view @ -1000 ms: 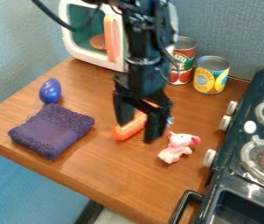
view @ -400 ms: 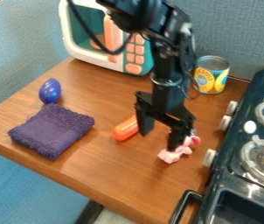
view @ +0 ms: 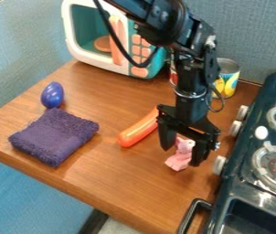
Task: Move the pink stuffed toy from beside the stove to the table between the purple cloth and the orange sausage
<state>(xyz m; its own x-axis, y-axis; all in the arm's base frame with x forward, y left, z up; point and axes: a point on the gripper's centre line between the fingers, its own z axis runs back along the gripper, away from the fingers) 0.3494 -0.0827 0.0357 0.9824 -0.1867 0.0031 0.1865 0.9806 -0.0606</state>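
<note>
Gripper: the black gripper [view: 181, 156] hangs low over the wooden table [view: 116, 183], at the right of the view; its two fingers stand apart, one on each side of the pink toy; whether either touches it, I cannot tell
Pink toy: a small pink animal [view: 179, 160] on the table, between the fingers and partly hidden by them
Sausage: an orange toy sausage [view: 137, 132], lying aslant just left of the gripper; its far end comes close to the nearer-left finger's upper part
Stove: the dark stove [view: 250, 154] bounds the space on the right; its pale knobs [view: 219, 165] stick out towards the gripper, the lowest one near the right finger; a small white oval [view: 261, 132] lies on top, beside the burners
Handle: a black handle [view: 192, 215] juts out over the table's near right part
Cans: a yellow-labelled can [view: 229, 80] stands behind the arm, partly covered by it; a red can [view: 172, 76] is mostly hidden
Microwave: a white and teal toy microwave [view: 99, 65] at the back; a brown disc [view: 103, 44] inside
Towel: a folded purple towel [view: 54, 137] at the left, well apart from the gripper; a blue egg [view: 52, 95] just behind it
</note>
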